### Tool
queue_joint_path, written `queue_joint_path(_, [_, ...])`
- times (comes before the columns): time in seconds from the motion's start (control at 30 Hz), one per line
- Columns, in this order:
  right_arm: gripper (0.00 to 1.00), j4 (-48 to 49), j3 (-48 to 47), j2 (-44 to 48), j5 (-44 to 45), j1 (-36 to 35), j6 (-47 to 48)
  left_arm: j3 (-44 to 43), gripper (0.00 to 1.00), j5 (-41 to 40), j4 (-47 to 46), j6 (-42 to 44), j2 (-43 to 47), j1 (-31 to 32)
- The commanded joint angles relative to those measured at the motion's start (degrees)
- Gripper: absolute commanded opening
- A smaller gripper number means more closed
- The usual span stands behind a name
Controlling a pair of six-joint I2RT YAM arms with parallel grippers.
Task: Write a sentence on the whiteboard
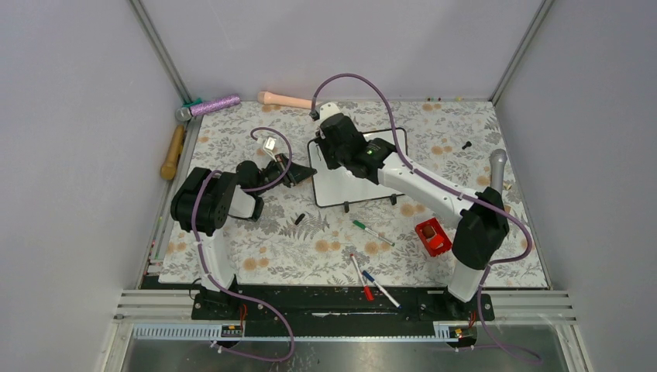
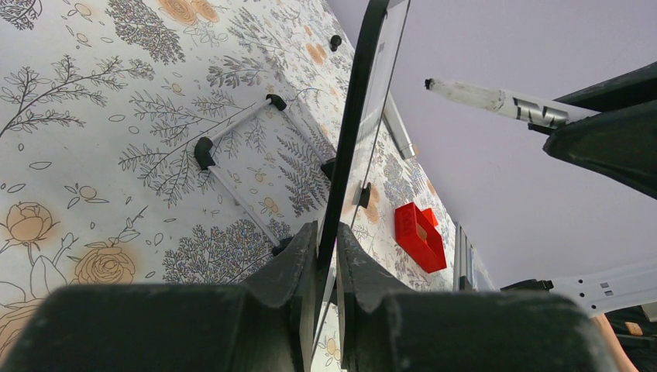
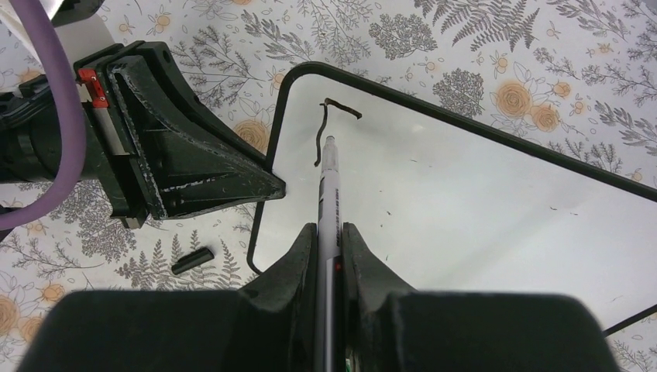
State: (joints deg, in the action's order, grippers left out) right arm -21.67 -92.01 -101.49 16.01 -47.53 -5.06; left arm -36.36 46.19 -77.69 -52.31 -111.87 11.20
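The whiteboard (image 1: pixel 350 191) lies on the floral table, tilted on its feet. My left gripper (image 1: pixel 307 176) is shut on its left edge; in the left wrist view the black frame (image 2: pixel 352 132) runs edge-on between the jaws (image 2: pixel 327 234). My right gripper (image 3: pixel 330 232) is shut on a white marker (image 3: pixel 329 190), and it hangs over the board's upper left part (image 1: pixel 331 149). The marker tip rests near the top left corner. Of the sentence, one black hooked stroke (image 3: pixel 324 128) shows there. The rest of the board face is blank.
A black cap (image 1: pixel 299 219) lies below the left gripper. Green (image 1: pixel 373 232), red (image 1: pixel 361 277) and blue (image 1: pixel 380 288) markers lie near the front. A red box (image 1: pixel 432 236) sits beside the right arm. A pink handle (image 1: pixel 285 99), purple microphone (image 1: pixel 211 105) and wooden handle (image 1: pixel 172 152) lie by the walls.
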Motion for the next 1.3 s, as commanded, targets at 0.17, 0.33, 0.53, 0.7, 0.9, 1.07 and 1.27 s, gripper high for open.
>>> queue_joint_path(0.17, [0.0, -0.8, -4.2, -2.4, -0.9, -0.2, -0.5, 0.2, 0.04, 0.6, -3.7, 0.6, 2.1, 0.2])
queue_joint_path(0.33, [0.0, -1.1, -4.8, -3.2, -0.9, -0.2, -0.5, 0.2, 0.04, 0.6, -3.7, 0.7, 2.1, 0.2])
queue_joint_path(0.53, [0.0, -1.5, -5.7, -4.0, -0.9, -0.2, -0.5, 0.3, 0.04, 0.6, -3.7, 0.7, 2.2, 0.3])
queue_joint_path(0.7, [0.0, -1.9, -6.6, -4.8, -1.1, -0.2, -0.6, 0.2, 0.04, 0.6, -3.7, 0.7, 2.2, 0.3])
queue_joint_path(0.9, [0.0, -2.6, -7.1, -5.8, -0.7, -0.2, -0.5, 0.2, 0.04, 0.7, -3.6, 0.7, 2.1, 0.4])
queue_joint_path(1.07, [0.0, -3.1, -7.1, -6.1, -0.5, -0.2, -0.4, 0.1, 0.04, 0.7, -3.7, 0.7, 2.2, 0.4])
queue_joint_path(1.27, [0.0, -3.5, -7.1, -6.2, 1.0, -0.2, -0.2, 0.1, 0.04, 0.6, -3.7, 0.8, 2.1, 0.4])
